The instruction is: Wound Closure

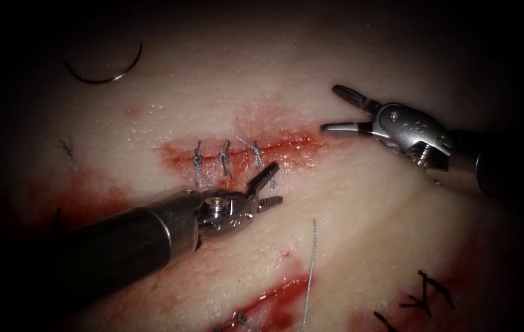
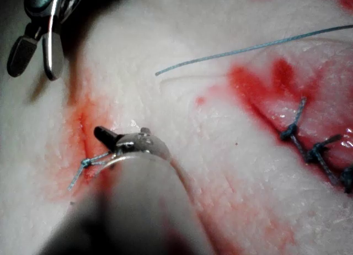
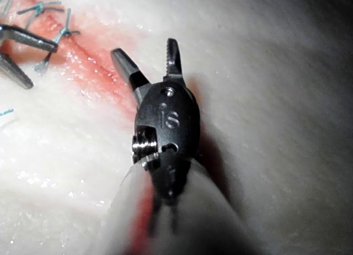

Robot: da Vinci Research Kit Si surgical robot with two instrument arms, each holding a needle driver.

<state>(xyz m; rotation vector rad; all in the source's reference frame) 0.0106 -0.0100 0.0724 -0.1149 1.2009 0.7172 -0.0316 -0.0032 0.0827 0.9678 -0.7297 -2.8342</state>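
Left tool (image 1: 269,184): the jaws are spread wide and nothing is held; it is placed over the right end of the stitch row, just below the cut (image 1: 286,146).
Right tool (image 1: 335,109): the jaws are spread wide and empty; it is held at the right end of the cut, just above the tissue (image 1: 366,233).
Needle (image 1: 105,71): it is laid free on the tissue, well apart from both tools, above and to the left of the cut; it is not in the tissue and no thread can be seen attached to it.
Stitches (image 1: 225,158): three knotted stitches are counted across the cut; the stretch to their right is left unstitched and wet with red fluid (image 1: 301,142).
Loose thread (image 1: 311,270): one pale strand is seen below the left tool, running down to a lower red patch.
Other thread: one cut end (image 1: 68,152) is seen left of the cut; dark stitches (image 1: 424,295) are seen at the lower right.
Tools counted: two; needles: one.
Risk, snagging: the rightmost stitch could be caught by the left tool's open jaws, being so close, and its knot loosened.
Risk, needle: it could be overlooked in the dim margin.
Risk, tissue: the cut's edge could be scraped by the right tool's lower tip.
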